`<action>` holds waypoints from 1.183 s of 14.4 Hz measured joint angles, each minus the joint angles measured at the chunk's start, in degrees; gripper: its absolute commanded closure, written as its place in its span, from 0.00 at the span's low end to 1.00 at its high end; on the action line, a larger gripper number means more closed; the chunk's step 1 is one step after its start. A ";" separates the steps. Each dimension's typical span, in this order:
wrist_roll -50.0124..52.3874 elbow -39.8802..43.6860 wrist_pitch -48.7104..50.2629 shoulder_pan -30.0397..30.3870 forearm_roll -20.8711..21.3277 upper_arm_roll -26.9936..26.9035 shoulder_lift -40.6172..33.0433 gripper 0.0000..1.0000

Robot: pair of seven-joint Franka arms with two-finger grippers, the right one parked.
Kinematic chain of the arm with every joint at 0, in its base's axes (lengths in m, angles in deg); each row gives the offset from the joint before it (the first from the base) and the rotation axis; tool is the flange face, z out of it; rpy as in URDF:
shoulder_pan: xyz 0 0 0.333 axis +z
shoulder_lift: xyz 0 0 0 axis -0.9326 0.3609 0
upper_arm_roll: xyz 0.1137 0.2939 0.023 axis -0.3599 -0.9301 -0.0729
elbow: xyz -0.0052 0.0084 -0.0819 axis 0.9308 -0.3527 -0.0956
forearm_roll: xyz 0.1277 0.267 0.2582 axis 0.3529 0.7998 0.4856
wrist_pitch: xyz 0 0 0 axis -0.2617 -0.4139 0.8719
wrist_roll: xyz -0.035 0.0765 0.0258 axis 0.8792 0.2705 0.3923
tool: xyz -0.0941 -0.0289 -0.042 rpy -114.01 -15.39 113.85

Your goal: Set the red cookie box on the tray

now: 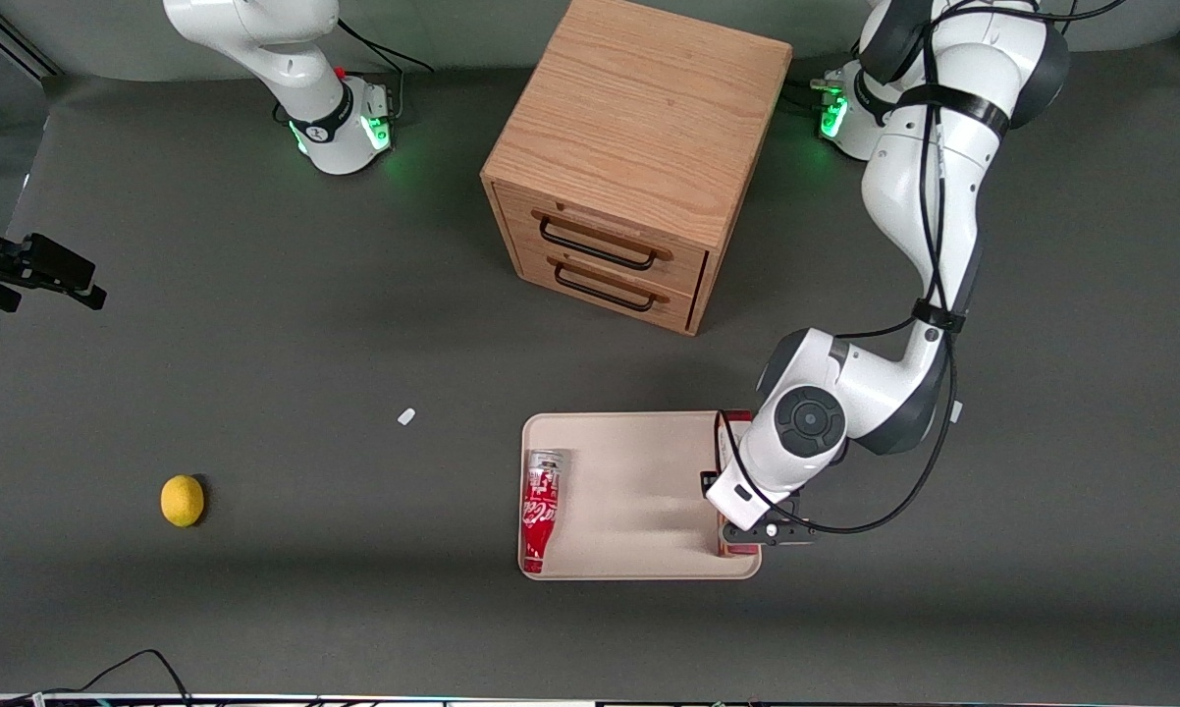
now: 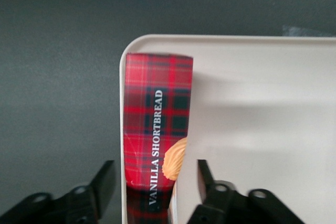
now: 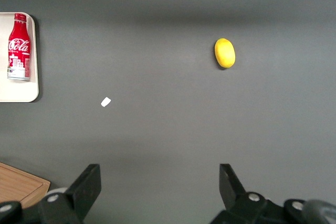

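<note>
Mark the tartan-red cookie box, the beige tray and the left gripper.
tartan-red cookie box [image 2: 157, 124]: left wrist view, printed top face.
beige rectangular tray [image 2: 262, 129]: left wrist view, bare floor.
left gripper [image 2: 152, 182]: left wrist view, between fingertips, straddling the box.

A robot lab. Two Franka arm bases [image 1: 340, 128] flank a wooden drawer cabinet [image 1: 639, 157] on a grey-matted table [image 1: 256, 344]. The gripper [image 1: 762, 530] hangs nearer the front camera than the cabinet.
</note>
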 measured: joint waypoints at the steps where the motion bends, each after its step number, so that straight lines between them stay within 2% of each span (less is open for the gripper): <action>1: 0.01 0.35 -0.13 0.05 -0.01 -0.01 -0.30 0.00; 3: 0.02 0.50 -0.09 0.72 -1.17 0.00 -2.24 0.00; 5: -0.97 0.45 1.64 2.03 -4.65 0.03 -5.98 0.00; 8: -7.60 -0.92 9.23 5.59 -8.81 0.03 -14.26 0.00; 11: -14.82 -7.05 16.34 11.74 -13.00 -0.02 -24.72 0.00; 14: -25.55 -13.95 26.17 18.01 -12.64 -0.47 -33.66 0.00; 17: -29.90 -18.05 30.56 20.73 -9.37 -1.93 -39.34 0.00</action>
